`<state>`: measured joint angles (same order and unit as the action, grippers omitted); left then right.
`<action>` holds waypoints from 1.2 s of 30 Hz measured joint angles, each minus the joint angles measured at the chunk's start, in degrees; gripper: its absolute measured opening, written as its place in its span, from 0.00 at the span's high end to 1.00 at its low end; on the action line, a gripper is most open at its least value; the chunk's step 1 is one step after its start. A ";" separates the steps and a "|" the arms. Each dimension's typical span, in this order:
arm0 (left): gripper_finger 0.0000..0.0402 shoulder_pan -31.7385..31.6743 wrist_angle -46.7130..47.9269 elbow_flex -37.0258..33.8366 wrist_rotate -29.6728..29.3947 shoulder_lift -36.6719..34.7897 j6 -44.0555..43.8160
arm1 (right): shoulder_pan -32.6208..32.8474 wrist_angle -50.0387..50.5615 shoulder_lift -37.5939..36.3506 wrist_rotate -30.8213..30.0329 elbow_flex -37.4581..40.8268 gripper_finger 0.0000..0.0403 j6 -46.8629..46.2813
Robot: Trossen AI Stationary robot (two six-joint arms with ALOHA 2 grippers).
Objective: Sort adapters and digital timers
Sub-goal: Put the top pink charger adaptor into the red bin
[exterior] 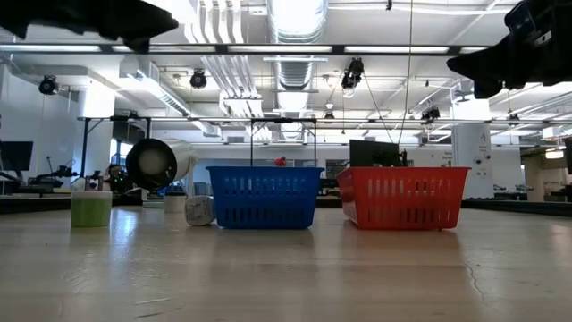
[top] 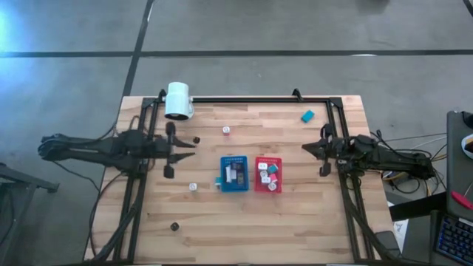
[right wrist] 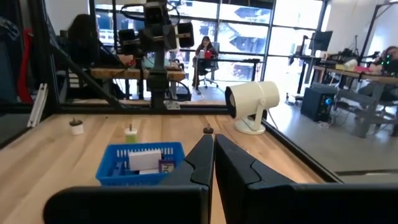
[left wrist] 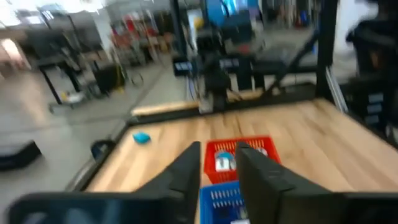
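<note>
Two trays: a blue tray (top: 235,174) and a red tray (top: 268,174) sit side by side mid-table.
Blue tray: holds flat digital timers (top: 230,174).
Red tray: holds small white adapters (top: 264,168).
Strays: one adapter (top: 226,130) near the back, another (top: 193,188) left of the blue tray; a teal timer (top: 307,115) at the back right.
Left gripper (left wrist: 219,163): raised, narrow gap, holding nothing.
Right gripper (right wrist: 212,144): raised, fingers pressed together, empty.

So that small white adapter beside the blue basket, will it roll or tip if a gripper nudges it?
The white adapter looks chunky and cube-like, so it would probably slide or tumble rather than roll. It seems small and likely light, so a nudge may skid it across the smooth wooden table.
</note>
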<state>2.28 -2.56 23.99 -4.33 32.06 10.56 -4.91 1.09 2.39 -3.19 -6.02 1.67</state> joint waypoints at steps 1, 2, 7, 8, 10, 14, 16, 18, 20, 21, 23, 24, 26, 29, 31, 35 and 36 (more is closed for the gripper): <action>0.79 -0.02 -1.42 -1.99 -0.20 -2.27 -0.13 | 0.00 -0.09 0.00 0.01 0.14 0.98 0.47; 0.83 -0.02 -2.75 -3.97 -0.39 -4.42 -0.20 | 0.00 -0.27 0.00 0.01 0.38 0.98 0.69; 0.98 -0.09 -4.34 -11.96 -3.25 -14.09 -1.25 | 0.00 -0.47 -0.02 0.01 1.64 0.98 1.27; 0.98 -0.09 -4.38 -13.23 -3.99 -15.73 -1.47 | 0.00 -0.81 -0.02 0.01 1.85 0.98 1.32; 0.97 -0.09 -4.34 -15.54 -4.77 -18.60 -1.72 | 0.00 -1.65 -0.02 0.01 2.41 0.98 1.32; 0.98 -0.10 -4.40 -18.91 -4.91 -23.09 -1.85 | 0.00 -2.17 -0.02 0.03 2.71 0.98 1.52; 0.99 -0.13 -4.47 -20.23 -5.05 -24.66 -1.62 | -0.02 -2.24 -0.02 0.03 2.79 0.98 1.54; 0.99 -0.24 -4.47 -21.39 -6.11 -25.89 -1.42 | -0.04 -2.17 -0.02 0.03 2.84 0.98 1.53; 0.98 -0.34 -4.46 -22.36 -7.26 -26.75 -1.45 | -0.02 -2.20 -0.02 0.03 2.94 0.98 1.74; 0.98 -0.36 -4.45 -22.73 -7.60 -27.04 -1.46 | -0.02 -2.27 -0.02 0.03 3.03 0.98 1.81; 0.98 -0.44 -4.42 -23.43 -7.72 -27.40 -1.45 | -0.02 -2.20 0.00 0.03 3.23 0.98 1.97; 0.98 -0.49 -4.15 -23.65 -7.75 -27.50 -1.45 | -0.02 -2.17 0.00 0.03 3.26 0.98 2.04; 0.99 -0.78 -3.82 -23.65 -7.75 -27.44 -1.61 | -0.02 -2.20 0.00 0.03 3.26 0.98 2.37; 0.99 -1.37 -3.81 -23.65 -9.94 -27.37 -2.91 | -0.02 -2.22 0.00 0.03 3.26 0.98 2.46; 0.99 -1.63 -3.83 -23.52 -17.72 -27.23 -5.55 | -0.02 -2.32 0.00 -0.04 3.26 0.98 3.00; 0.99 -1.96 5.47 -18.46 -31.14 -23.48 -8.54 | -0.02 -3.40 0.00 -3.35 3.26 0.98 3.40; 0.99 -2.18 8.49 -16.72 -31.11 -21.63 -8.59 | -0.02 -3.44 0.00 -4.26 3.26 0.98 3.39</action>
<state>0.10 5.93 7.27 -35.44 10.43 1.97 -4.93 -2.35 2.39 -7.45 -2.76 5.06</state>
